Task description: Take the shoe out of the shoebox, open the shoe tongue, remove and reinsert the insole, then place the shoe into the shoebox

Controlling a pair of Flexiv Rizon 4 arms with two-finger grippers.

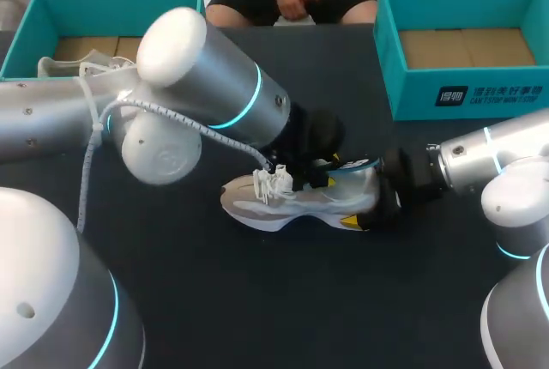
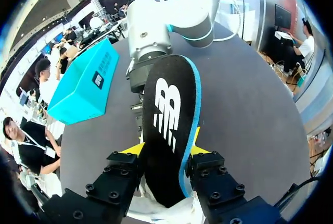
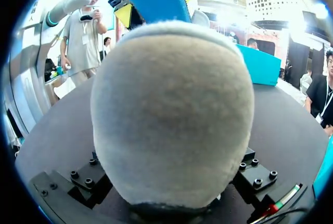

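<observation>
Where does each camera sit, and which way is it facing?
Head view: above and behind, looking down at the dark table; left arm and right arm meet at the white-and-grey mesh sneaker.
Left wrist view: on the left wrist, facing the right arm; left gripper shut on the black, blue-edged foam insole.
Right wrist view: on the right wrist, facing the sneaker's heel, held by the right gripper.
Shared: both wrist views show the insole.

The shoe [image 1: 300, 202] lies mid-desk [image 1: 257, 300], toe left, its heel gripped in the right claw [image 1: 388, 204]. The left claw [image 2: 165, 153] sits over its opening, clamping the insole [image 2: 169, 125]. Behind stand the left box [image 1: 51, 9] and the right box [image 1: 455, 94].
</observation>
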